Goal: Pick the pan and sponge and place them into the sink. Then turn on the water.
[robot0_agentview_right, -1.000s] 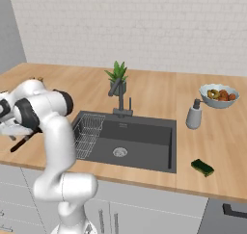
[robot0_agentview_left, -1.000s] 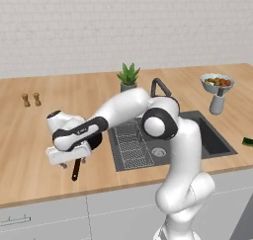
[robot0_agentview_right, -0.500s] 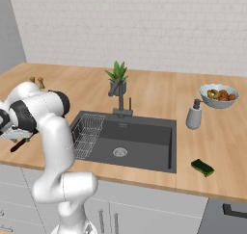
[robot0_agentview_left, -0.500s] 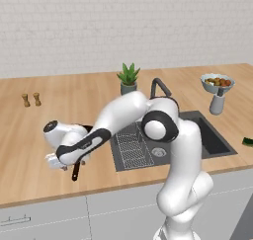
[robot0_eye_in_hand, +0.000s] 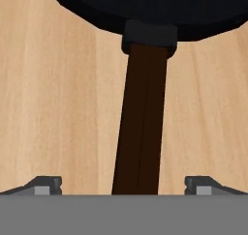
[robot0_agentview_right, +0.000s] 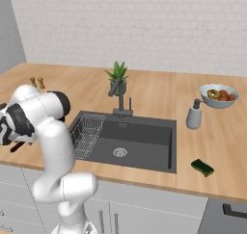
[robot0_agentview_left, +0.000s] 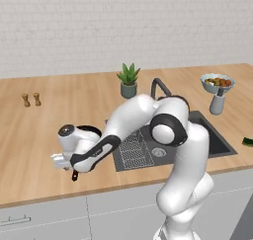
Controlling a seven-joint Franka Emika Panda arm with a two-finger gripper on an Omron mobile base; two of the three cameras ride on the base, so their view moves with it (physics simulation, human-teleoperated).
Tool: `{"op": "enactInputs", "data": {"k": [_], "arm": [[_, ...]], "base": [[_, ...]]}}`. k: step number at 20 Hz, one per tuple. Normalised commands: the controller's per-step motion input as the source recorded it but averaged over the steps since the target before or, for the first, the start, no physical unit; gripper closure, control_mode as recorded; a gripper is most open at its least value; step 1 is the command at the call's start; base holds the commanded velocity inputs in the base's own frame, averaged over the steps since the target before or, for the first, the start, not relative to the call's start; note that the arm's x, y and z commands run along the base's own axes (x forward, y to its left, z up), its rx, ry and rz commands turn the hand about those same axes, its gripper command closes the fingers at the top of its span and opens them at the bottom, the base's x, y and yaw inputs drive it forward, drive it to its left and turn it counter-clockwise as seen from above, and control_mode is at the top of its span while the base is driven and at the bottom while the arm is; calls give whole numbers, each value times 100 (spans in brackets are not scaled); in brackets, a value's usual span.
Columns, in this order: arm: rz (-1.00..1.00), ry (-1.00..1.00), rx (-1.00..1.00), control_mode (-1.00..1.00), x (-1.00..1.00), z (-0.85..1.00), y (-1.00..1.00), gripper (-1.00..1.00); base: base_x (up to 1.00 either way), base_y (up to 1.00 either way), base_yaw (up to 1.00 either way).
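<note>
Even, bright light falls from above, with no glare on the wooden worktop [robot0_agentview_left: 44,135] and faint, soft shadows under the arm. Both base views look slightly soft and coarse (small items blur). The close hand view is sharp at the edge of the pan [robot0_eye_in_hand: 145,7], which stays flat black.

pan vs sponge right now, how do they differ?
The round black frying pan lies left of the dark grey sink, its brown handle between the open tool's fingers; the small green sponge lies right of the sink, far from the tool. Both rest on the wooden counter.
</note>
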Motion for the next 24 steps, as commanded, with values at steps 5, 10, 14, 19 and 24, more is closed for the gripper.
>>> {"op": "enactInputs", "data": {"k": [5, 10, 14, 19, 24], "arm": [[0, -1, 14, -100, 2, -81, -32, 100], [0, 0, 2, -100, 3, -72, -3, 100], [0, 0, 0, -100, 0, -65, -16, 100], [0, -7, 5, -100, 0, -38, -13, 100], [0, -13, 5, -100, 0, -25, -2, 100]], "base": [[0, 0, 0], [0, 0, 0], [0, 0, 0], [0, 0, 0], [0, 0, 0]]}}
